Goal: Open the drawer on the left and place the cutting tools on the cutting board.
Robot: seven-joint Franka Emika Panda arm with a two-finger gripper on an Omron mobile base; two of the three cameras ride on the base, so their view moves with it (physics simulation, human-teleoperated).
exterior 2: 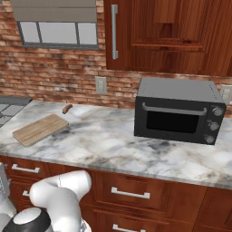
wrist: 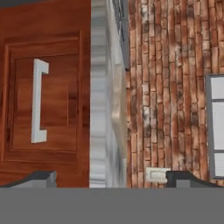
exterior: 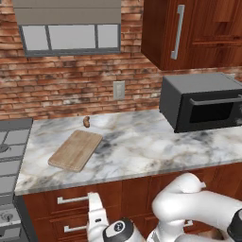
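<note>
Hand view, drawer (wrist: pixel 43 100) shut, contents hidden, hand (wrist: pixel 111 177) fingertips cropped

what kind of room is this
A rendered home kitchen, most likely: a marble counter on wooden drawers, a black microwave against a brick wall, a stove at the left end, and a cutting board lying out.

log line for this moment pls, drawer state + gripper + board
drawer: reddish-brown wooden drawer closed, silver bar handle untouched | gripper: open, facing handle, apart | board: light tan wooden cutting board bare
</note>
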